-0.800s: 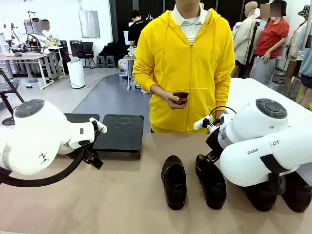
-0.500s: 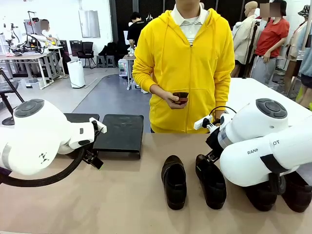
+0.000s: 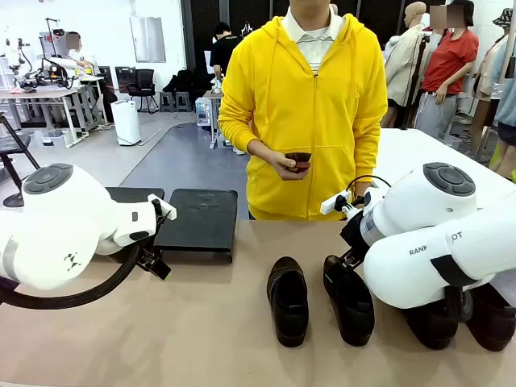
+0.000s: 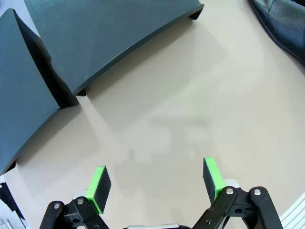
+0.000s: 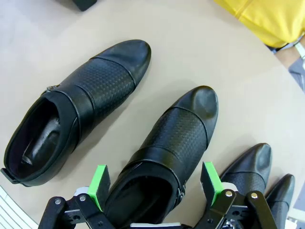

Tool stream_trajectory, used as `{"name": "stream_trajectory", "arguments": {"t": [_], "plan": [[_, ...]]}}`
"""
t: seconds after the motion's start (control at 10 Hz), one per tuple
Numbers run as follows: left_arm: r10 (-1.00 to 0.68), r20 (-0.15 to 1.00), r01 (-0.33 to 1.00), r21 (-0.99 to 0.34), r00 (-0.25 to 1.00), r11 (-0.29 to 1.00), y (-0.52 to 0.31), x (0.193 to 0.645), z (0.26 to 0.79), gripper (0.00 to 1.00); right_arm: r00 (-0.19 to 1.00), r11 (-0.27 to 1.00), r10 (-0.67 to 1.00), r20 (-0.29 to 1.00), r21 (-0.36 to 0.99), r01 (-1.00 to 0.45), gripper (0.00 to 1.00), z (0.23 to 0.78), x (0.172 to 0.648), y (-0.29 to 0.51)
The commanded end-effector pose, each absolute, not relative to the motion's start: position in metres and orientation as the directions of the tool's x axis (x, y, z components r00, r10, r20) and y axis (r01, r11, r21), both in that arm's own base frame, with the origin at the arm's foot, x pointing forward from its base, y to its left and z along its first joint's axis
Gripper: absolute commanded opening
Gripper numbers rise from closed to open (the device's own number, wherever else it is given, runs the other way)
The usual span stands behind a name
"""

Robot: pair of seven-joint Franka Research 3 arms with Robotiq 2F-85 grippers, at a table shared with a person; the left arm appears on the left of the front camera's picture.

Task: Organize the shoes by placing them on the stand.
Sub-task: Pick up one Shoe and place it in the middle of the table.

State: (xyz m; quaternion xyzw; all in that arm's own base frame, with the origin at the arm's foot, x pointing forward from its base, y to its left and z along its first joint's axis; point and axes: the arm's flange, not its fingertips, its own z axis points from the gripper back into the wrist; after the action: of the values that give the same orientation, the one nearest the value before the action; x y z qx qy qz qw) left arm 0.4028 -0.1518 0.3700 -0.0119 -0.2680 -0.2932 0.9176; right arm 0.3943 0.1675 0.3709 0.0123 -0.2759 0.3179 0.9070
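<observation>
Two black shoes [image 3: 288, 300] [image 3: 348, 298] lie side by side on the tan table, toes toward the person. Two more shoes [image 3: 435, 324] sit at the right, partly hidden behind my right arm. In the right wrist view my right gripper [image 5: 155, 185] hangs open just above the heel end of the second shoe [image 5: 171, 143], a green pad on each side of it, with the first shoe [image 5: 81, 105] to its left. The stand is two black platforms [image 3: 197, 219] [image 3: 133, 195] at the back left. My left gripper [image 4: 155, 183] is open over bare table in front of the platforms [image 4: 119, 33].
A person in a yellow hoodie [image 3: 310, 105] stands at the far edge of the table holding a small dark object [image 3: 298, 161] in one hand. Bare table [image 3: 201, 322] lies between the platforms and the shoes.
</observation>
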Motion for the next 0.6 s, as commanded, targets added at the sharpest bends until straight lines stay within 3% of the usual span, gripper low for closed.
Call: {"name": "stream_trajectory", "arguments": {"t": [0.0, 0.2, 0.3, 0.4, 0.5], "plan": [[-0.532, 0.499, 0.544, 0.135, 0.684, 0.828, -0.152, 0.403, 0.370, 1.00, 0.646, 0.798, 0.569, 0.508, -0.153, -0.583, 1.00, 0.371, 0.394, 0.167], [-0.532, 0.499, 0.544, 0.135, 0.684, 0.828, -0.152, 0.403, 0.370, 1.00, 0.646, 0.798, 0.570, 0.508, -0.153, -0.583, 1.00, 0.371, 0.394, 0.168], [-0.532, 0.499, 0.544, 0.135, 0.684, 0.828, -0.152, 0.403, 0.370, 1.00, 0.623, 0.773, 0.568, 0.539, -0.089, -0.628, 1.00, 0.405, 0.386, 0.172], [-0.537, 0.380, 0.554, 0.073, 0.753, 0.829, -0.141, 0.378, 0.404, 1.00, 0.636, 0.778, 0.575, 0.515, -0.105, -0.619, 1.00, 0.437, 0.358, 0.173], [-0.488, 0.418, 0.541, -0.010, 0.766, 0.841, -0.140, 0.353, 0.442, 1.00, 0.618, 0.766, 0.602, 0.506, -0.149, -0.625, 1.00, 0.471, 0.337, 0.158]]}}
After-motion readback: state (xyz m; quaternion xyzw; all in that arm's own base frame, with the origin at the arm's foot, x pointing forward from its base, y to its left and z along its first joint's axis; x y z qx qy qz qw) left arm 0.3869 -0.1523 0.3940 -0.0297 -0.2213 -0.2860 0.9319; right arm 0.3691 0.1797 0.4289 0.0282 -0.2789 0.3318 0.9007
